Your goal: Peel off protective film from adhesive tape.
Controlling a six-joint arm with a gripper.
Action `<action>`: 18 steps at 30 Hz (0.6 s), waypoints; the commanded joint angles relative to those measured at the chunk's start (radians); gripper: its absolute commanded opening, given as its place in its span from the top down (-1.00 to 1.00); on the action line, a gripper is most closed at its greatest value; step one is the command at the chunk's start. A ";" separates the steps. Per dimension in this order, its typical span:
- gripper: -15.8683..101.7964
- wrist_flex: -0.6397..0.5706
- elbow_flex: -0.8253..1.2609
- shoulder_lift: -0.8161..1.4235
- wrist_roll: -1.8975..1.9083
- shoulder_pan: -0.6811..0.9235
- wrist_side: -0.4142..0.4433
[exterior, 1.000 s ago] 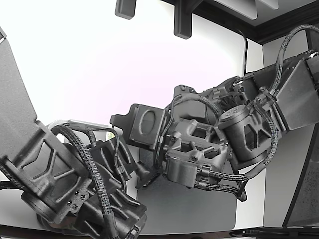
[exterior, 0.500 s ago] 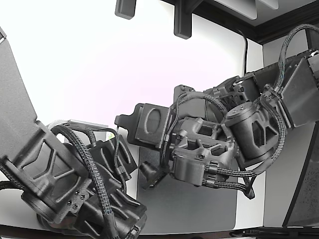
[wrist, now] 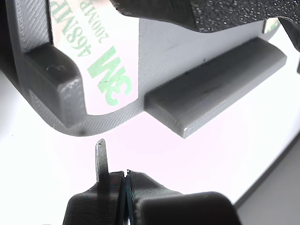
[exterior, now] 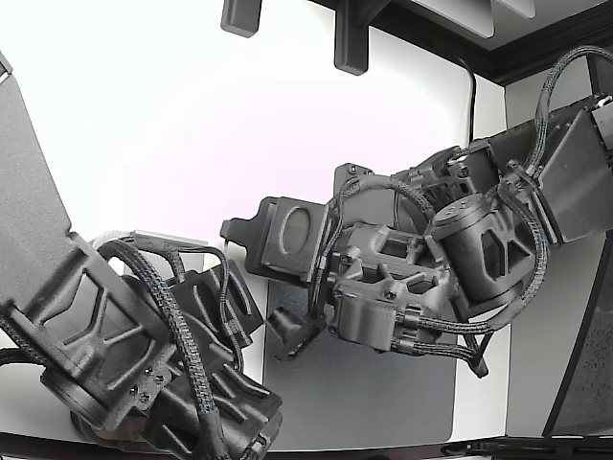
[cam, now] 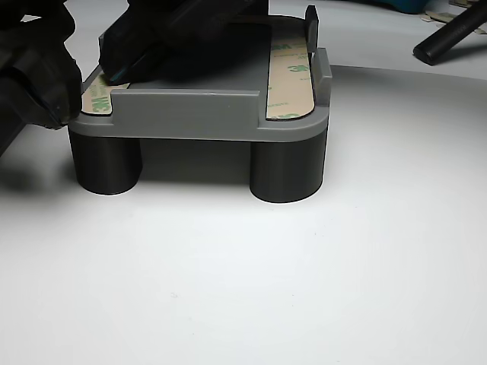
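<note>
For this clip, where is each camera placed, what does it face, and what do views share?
Exterior view: off the arms, above, facing two black arms over a grey mat.
Wrist view: on the wrist, facing the grey fixture and 3M tape liner; claw tip shows.
Other view: low on the table, facing the fixture side-on.
Shared: fixture and liner.
</note>
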 commanded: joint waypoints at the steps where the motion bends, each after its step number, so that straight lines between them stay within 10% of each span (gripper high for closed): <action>1: 0.90 -0.012 -0.020 0.025 -0.006 -0.015 0.005; 18: 0.90 -0.029 -0.043 -0.008 -0.044 -0.040 -0.020</action>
